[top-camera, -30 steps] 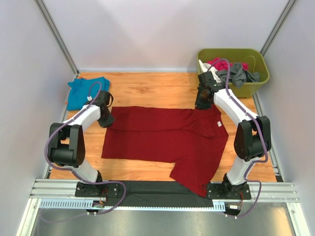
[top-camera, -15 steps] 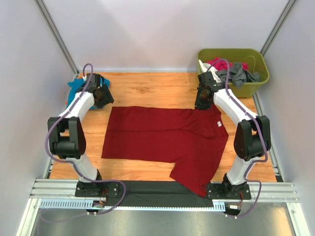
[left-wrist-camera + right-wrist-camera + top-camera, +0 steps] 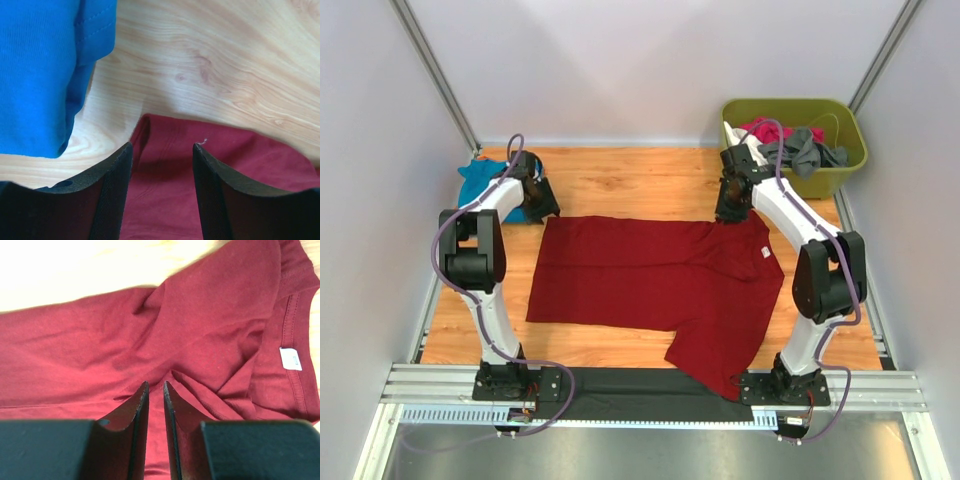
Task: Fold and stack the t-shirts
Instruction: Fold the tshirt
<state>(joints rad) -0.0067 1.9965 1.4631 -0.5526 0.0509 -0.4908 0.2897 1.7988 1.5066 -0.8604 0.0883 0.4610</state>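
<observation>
Seemingly right hand [image 3: 156, 384] hovers over soft, puckered red shirt [image 3: 650, 275].

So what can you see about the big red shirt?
The dark red t-shirt is soft cloth, spread mostly flat on the wooden table with some wrinkles. A small white label sits by its ribbed collar. Its near corner laps onto the black strip at the front. The right claw hovers empty above a bunched fold near the collar. The left claw is open, straddling the far left corner. The teal-blue shirt lies close by, not touching.
</observation>
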